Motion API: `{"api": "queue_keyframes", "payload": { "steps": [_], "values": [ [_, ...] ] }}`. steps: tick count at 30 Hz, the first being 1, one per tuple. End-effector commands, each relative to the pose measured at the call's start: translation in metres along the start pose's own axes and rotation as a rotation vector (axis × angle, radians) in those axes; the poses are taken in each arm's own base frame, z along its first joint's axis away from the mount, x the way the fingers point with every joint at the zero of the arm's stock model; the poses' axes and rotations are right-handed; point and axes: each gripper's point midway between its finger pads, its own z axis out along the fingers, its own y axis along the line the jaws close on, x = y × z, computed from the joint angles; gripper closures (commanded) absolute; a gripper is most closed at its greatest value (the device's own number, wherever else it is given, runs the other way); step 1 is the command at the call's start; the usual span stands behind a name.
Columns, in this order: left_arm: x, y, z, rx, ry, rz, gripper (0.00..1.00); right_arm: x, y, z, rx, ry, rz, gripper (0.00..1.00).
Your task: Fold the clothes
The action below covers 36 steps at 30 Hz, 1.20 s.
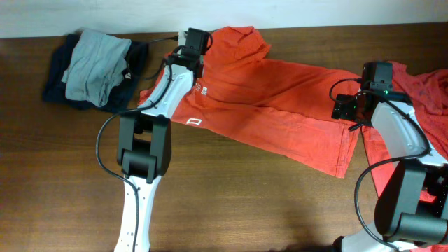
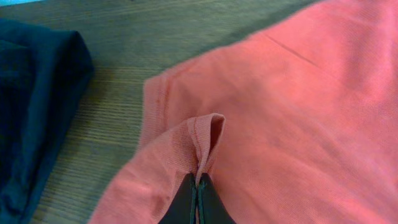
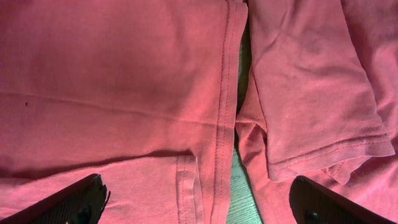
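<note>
One orange T-shirt [image 1: 273, 98] lies spread across the table [image 1: 70, 175], the left gripper [image 2: 198, 186] clamped on a raised pleat near its edge and the right gripper [image 3: 199, 202] gaping above the hem, which it probably must grasp before the first fold.

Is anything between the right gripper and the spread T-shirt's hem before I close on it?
Nothing visible. The right gripper is open over the hem of the spread T-shirt. A second orange T-shirt lies beside that hem, not over it.
</note>
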Motion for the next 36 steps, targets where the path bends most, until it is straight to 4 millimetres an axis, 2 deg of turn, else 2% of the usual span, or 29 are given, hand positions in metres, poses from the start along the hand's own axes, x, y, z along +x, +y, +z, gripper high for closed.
{"api": "queue_keyframes", "payload": {
  "steps": [1, 10, 15, 17, 21, 23, 24, 26, 28, 33, 36],
  "values": [
    [0.006, 0.006, 0.011, -0.019, 0.008, -0.049, 0.99, -0.012, 0.0, -0.012, -0.009, -0.042, 0.019, 0.01],
    [-0.013, -0.021, 0.01, 0.15, -0.046, -0.14, 0.99, -0.012, 0.0, -0.012, -0.01, -0.042, 0.019, 0.01],
    [-0.02, -0.023, 0.01, 0.163, -0.07, -0.176, 0.98, -0.012, 0.0, -0.012, -0.01, -0.042, 0.019, 0.01],
    [-0.023, -0.022, 0.01, 0.163, -0.079, -0.18, 0.93, -0.012, 0.0, -0.012, -0.009, -0.043, 0.019, 0.01],
    [-0.03, -0.016, 0.012, 0.162, -0.104, -0.199, 0.29, -0.012, 0.0, -0.012, -0.009, -0.042, 0.019, 0.01],
    [-0.036, -0.011, 0.011, 0.159, -0.116, -0.208, 0.02, -0.012, 0.0, -0.012, -0.009, -0.042, 0.019, 0.01],
    [-0.04, -0.007, 0.01, 0.156, -0.12, -0.212, 0.01, -0.012, 0.0, -0.012, -0.009, -0.042, 0.019, 0.01],
    [-0.051, 0.005, 0.001, 0.149, -0.123, -0.223, 0.01, -0.012, 0.0, -0.012, -0.009, -0.042, 0.019, 0.01],
    [-0.061, 0.02, -0.016, 0.139, -0.111, -0.228, 0.01, -0.012, 0.0, -0.012, -0.009, -0.042, 0.019, 0.01],
    [-0.079, 0.064, -0.083, 0.113, -0.043, -0.222, 0.01, -0.012, 0.0, -0.012, -0.009, -0.042, 0.019, 0.01],
    [-0.081, 0.076, -0.121, 0.164, 0.003, -0.217, 0.01, -0.012, 0.0, -0.012, -0.009, -0.043, 0.019, 0.01]
  ]
}}
